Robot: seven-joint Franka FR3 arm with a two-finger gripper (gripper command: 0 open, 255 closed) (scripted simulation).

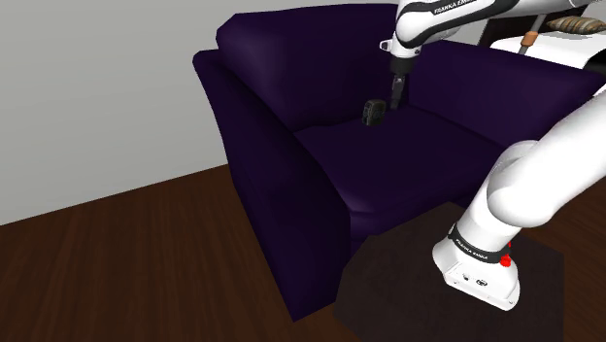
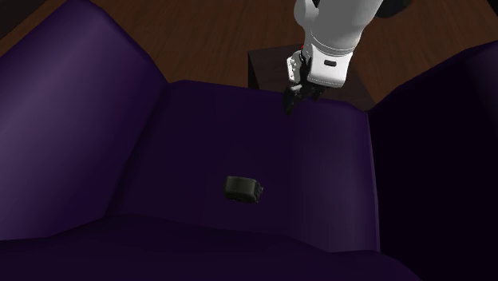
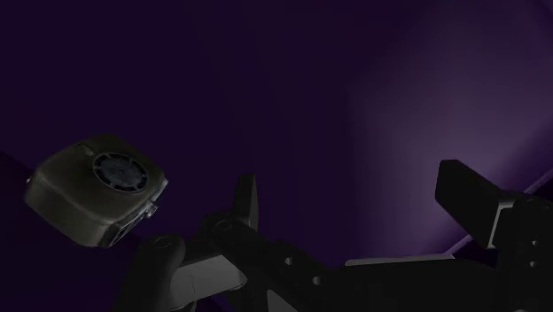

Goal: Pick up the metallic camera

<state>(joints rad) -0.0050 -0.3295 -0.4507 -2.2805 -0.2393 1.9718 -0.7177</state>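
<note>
Deep purple sofa seat (image 1: 388,155) carries the dark greyish camera (image 3: 97,191) (round lens up); the gripper (image 3: 354,191) hangs near it, fingers (image 3: 465,197) spread, clasping nothing.

A dark purple sofa (image 1: 262,146) takes up the middle of the shoulder view, its broad armrest (image 1: 291,223) toward the lower centre and its seat cushion (image 1: 388,160) to the right of that. A dark wooden floor (image 1: 126,262) covers the lower left, with a plain grey wall (image 1: 97,87) above it. At the upper right, beyond the far armrest, sits a white surface (image 1: 554,51) bearing small brownish things too small to identify. In the second exterior view the sofa (image 2: 80,136) spreads across most of the frame, with the floor (image 2: 199,32) along the top.
</note>
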